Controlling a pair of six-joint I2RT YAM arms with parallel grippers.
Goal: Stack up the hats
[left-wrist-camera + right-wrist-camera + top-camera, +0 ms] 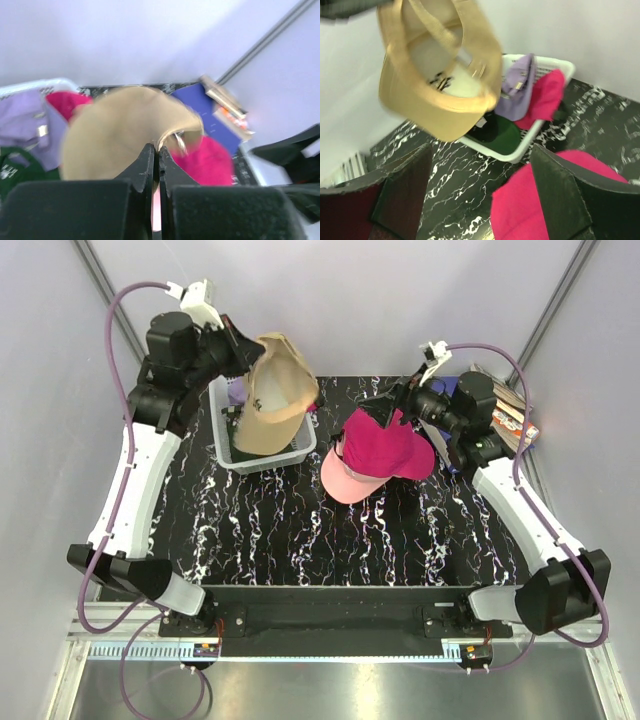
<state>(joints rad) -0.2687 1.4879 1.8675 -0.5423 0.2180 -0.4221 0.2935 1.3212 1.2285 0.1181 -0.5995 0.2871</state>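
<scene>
Top external view: the tan cap (pixel 272 395) hangs in the air over the grey basket (pixel 300 448), pinched at its rim by the left claw (pixel 240 355), whose fingers are pressed together on the fabric. It droops with its open side toward the camera and looks light and floppy. Only the curved brim is likely to hold its shape, so the crown's edge or the back strap seems the safer hold, while a grip on the loose crown would probably let it sag and twist. On the table (pixel 300 530) a magenta cap (pixel 392 448) sits over a light pink cap (pixel 345 480), whose brim pokes out toward the near side. The right claw (pixel 385 412) hovers at the magenta crown with fingers spread and nothing between them. In the basket lie a lavender cap (pixel 520 82), a dark green cap (pixel 500 132) and another magenta piece (pixel 545 97).
</scene>
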